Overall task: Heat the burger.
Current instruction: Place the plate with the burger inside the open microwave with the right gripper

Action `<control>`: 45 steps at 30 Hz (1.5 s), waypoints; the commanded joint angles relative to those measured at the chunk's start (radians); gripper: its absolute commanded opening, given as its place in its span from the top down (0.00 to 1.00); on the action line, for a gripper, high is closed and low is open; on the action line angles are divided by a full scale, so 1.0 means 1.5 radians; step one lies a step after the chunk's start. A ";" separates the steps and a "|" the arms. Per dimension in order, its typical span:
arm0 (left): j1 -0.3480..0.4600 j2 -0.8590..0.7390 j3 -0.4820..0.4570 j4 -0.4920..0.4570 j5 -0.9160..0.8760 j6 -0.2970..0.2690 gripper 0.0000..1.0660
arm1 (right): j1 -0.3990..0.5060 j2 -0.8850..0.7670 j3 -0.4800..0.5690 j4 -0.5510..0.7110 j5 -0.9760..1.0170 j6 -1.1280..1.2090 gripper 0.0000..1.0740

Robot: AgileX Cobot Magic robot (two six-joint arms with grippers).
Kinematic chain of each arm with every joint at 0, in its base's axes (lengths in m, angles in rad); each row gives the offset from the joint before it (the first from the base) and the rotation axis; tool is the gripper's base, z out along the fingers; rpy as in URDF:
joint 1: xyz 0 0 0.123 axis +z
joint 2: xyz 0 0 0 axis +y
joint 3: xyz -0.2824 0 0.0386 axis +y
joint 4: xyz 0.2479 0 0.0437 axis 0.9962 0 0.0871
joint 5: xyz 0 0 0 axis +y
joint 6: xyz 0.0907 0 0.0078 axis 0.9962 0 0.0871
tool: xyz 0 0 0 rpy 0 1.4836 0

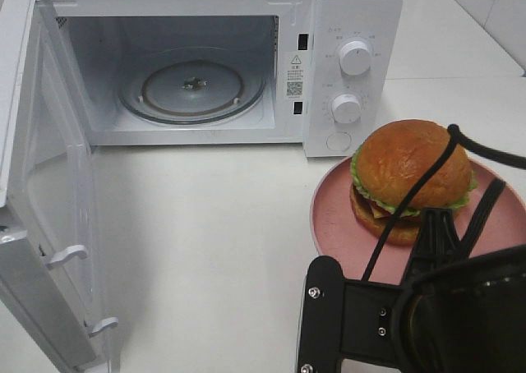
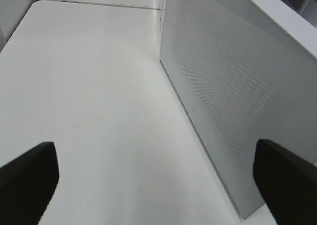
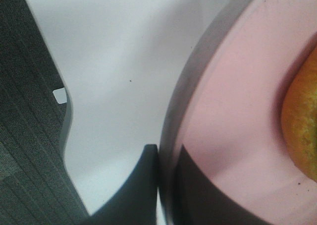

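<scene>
A white table (image 1: pixel 214 225) carries the microwave (image 1: pixel 353 11), its door (image 1: pixel 49 209) swung wide and the glass turntable (image 1: pixel 193 85) bare. In front of the dials sits the pink plate (image 1: pixel 337 225), with the burger (image 1: pixel 411 176) resting on it. The right gripper (image 3: pixel 166 175) is pinched tight on the plate's near rim. The left gripper (image 2: pixel 157 179) hangs fully spread and empty beside the door. The step in hand looks like the carry: next, lift the plate level and slide it onto the turntable.

Bright, even light, soft shadows on the table (image 1: pixel 205 250); right wrist view blurred.
</scene>
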 commanded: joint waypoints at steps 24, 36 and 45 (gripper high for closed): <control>0.003 -0.013 0.000 -0.003 -0.007 0.001 0.04 | 0.003 -0.005 0.001 -0.151 -0.184 -0.186 1.00; 0.003 -0.013 0.000 -0.003 -0.007 0.001 0.04 | -0.037 -0.003 0.001 -0.155 -0.262 -0.229 1.00; 0.003 -0.013 0.000 -0.003 -0.007 0.001 0.04 | -0.113 -0.003 -0.001 -0.117 -0.324 -0.383 1.00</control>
